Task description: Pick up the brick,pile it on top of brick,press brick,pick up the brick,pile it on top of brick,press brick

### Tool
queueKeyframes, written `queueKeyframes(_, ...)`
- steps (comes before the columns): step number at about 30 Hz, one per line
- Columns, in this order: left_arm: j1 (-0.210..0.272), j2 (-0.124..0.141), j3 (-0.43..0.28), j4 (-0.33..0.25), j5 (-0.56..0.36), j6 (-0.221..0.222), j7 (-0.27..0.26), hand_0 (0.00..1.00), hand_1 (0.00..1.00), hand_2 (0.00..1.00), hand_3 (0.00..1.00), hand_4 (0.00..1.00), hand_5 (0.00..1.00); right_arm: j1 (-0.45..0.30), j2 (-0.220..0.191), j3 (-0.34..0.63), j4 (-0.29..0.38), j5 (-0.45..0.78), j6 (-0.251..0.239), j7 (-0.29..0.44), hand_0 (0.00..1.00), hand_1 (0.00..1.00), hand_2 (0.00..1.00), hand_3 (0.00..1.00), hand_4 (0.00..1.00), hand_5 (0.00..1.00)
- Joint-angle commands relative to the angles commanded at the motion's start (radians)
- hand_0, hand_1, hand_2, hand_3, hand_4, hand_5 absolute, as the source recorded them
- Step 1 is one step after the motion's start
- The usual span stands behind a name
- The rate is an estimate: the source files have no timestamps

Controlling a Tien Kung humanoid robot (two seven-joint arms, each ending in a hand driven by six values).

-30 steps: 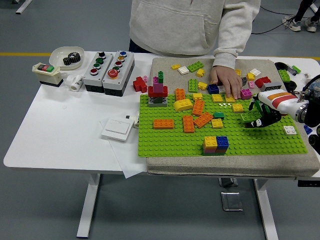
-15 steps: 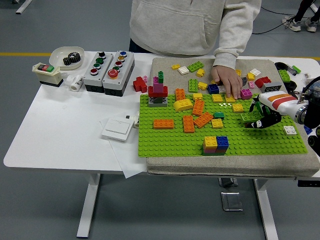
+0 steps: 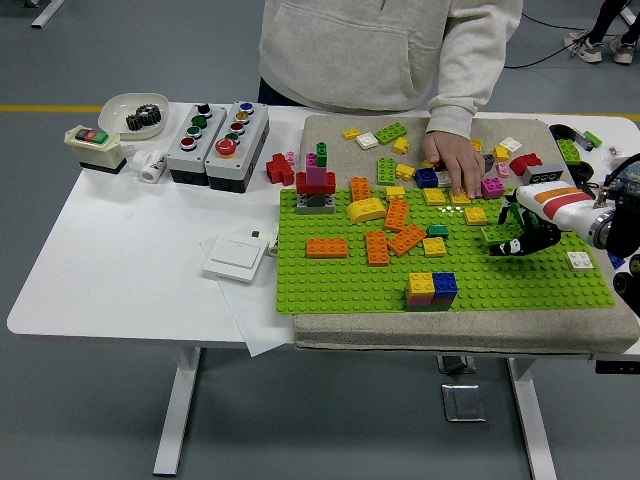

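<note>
My right arm runs off the picture's right edge, and my robot hand point(image 3: 522, 232) covers most of the green brick point(image 3: 497, 236) under its fingers.

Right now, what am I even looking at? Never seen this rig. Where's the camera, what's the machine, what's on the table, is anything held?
There is one view, from a camera high on the robot, looking forward and down over a white table. The machine is a humanoid with two arms. Only its right hand shows, coming in from the right edge over a green studded baseplate. Its fingers are curled around a green brick. The left arm is out of view.

The baseplate carries loose orange, yellow and green bricks, plus a small stack of yellow and blue bricks near its front edge. To the left are two push-button boxes, a white switch plate and a bowl with a black gear.

A person in a grey sweatshirt stands at the far side, one hand resting among the bricks there.
</note>
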Motion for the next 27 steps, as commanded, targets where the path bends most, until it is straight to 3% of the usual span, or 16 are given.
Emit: queueKeyframes(27,-0.006,-0.001,0.007,-0.003,-0.007,0.0,-0.002,0.694,0.734,0.741,0.595,0.688,0.661,-0.008,0.007,-0.007,-0.02,-0.032,-0.065,0.006,0.171,0.122,0.208,0.515,0.881,0.616)
